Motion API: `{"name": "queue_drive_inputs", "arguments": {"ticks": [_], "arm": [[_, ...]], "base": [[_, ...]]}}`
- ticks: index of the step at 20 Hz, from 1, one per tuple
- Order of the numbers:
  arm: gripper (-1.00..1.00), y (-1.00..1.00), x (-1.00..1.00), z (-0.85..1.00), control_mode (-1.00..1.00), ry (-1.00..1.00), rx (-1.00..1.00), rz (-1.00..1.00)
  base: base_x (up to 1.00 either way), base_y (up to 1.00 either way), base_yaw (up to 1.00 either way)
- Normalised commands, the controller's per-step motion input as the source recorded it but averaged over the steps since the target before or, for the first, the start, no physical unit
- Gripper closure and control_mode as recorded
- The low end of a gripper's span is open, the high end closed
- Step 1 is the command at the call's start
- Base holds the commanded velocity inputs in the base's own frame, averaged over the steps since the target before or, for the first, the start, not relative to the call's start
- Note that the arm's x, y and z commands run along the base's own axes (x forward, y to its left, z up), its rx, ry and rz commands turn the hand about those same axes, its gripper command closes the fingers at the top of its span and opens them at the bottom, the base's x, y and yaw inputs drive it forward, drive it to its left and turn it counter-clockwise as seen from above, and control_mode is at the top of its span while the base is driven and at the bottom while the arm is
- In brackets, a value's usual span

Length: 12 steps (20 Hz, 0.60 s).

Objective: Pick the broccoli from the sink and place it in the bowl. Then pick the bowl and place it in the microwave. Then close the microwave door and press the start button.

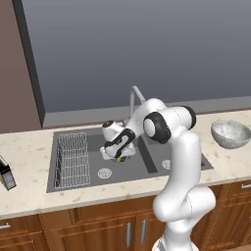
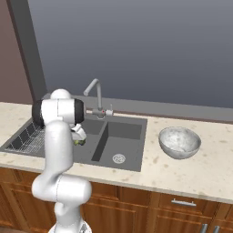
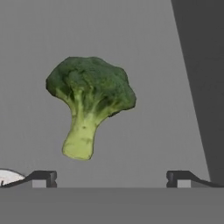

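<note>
Broccoli, a small dark green floret with a pale yellow-green stem, lies on the floor of the dark grey rectangular double-basin sink, in the basin with the wire rack. From the hand view it shows whole, ahead of the two dark fingers, which stand wide apart with nothing between them and clear of the floret. In the left base view only a sliver of green shows beneath the gripper, the white arm's wrist covering the rest; in the right base view the arm hides the gripper almost wholly and a speck of green peeks beside it. The round, deep, speckled grey-white stone-look bowl sits upright on the pale speckled desk, well apart from the floret.
</note>
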Motion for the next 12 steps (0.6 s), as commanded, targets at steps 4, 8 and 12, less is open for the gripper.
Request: {"name": "queue_drive_inputs", "arguments": {"ticks": [4, 8, 12], "arm": [[-1.00, 0.01, 0.33, -0.16, -1.00, 0.00, 0.00, 0.00], [-1.00, 0.00, 0.26, -0.17, -1.00, 0.00, 0.00, 0.00], [-1.00, 0.01, 0.22, -0.22, -1.00, 0.00, 0.00, 0.00]], "base": [[0.00, 0.00, 0.00], [0.00, 0.00, 0.00], [0.00, 0.00, 0.00]]}}
